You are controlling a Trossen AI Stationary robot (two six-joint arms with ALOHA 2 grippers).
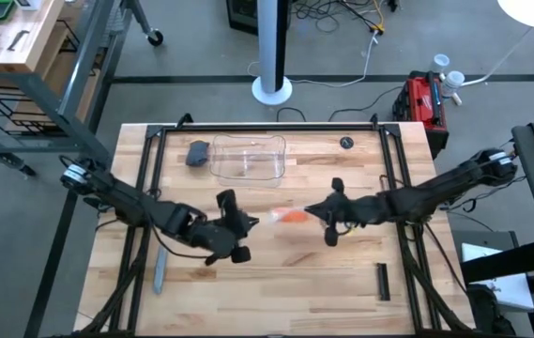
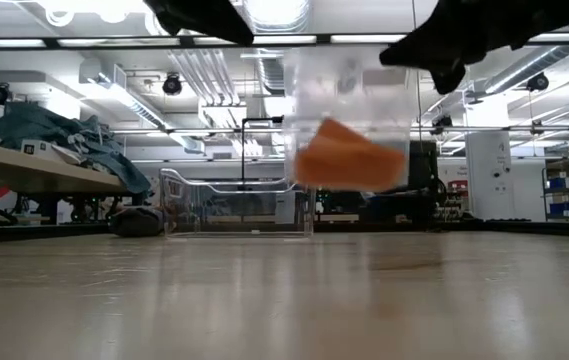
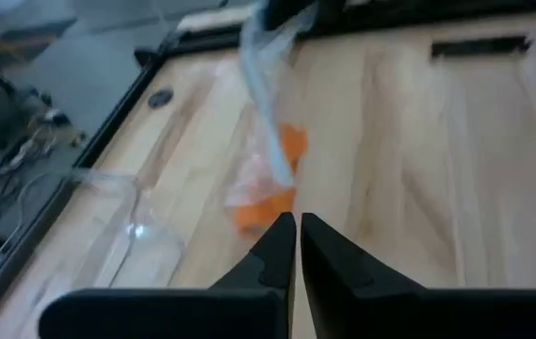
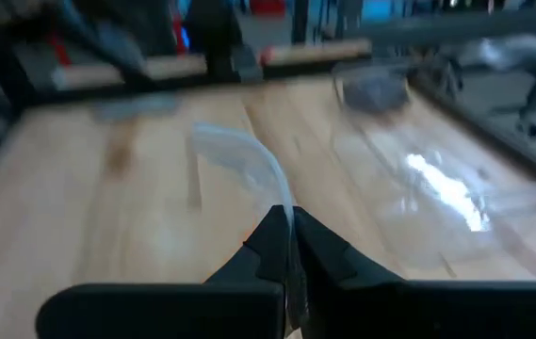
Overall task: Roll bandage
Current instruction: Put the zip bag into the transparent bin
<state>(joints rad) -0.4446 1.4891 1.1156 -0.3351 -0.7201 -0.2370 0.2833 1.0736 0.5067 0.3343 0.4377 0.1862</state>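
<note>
right gripper (image 1: 320, 212) pinching clear wrapper (image 3: 266, 56), holds it off table | bandage (image 1: 293, 216) hangs inside, just below its tips | left gripper (image 1: 248, 222) pressed together, empty, beside bandage | tip: hold high, shake bandage free

The bandage (image 1: 293, 217) was a bright orange piece of soft fabric, bunched into a rough wedge rather than laid out flat. It hung clear of the surface (image 1: 276, 282), near its middle, inside a clear plastic wrapper (image 2: 349, 95) that I pinched from the side with my right end effector (image 1: 321, 214). From table height the bandage (image 2: 349, 158) sat low in the wrapper, its thicker end lower and tilted. Seen from my left wrist, it (image 3: 266, 188) showed through the film, partly blurred.
</note>
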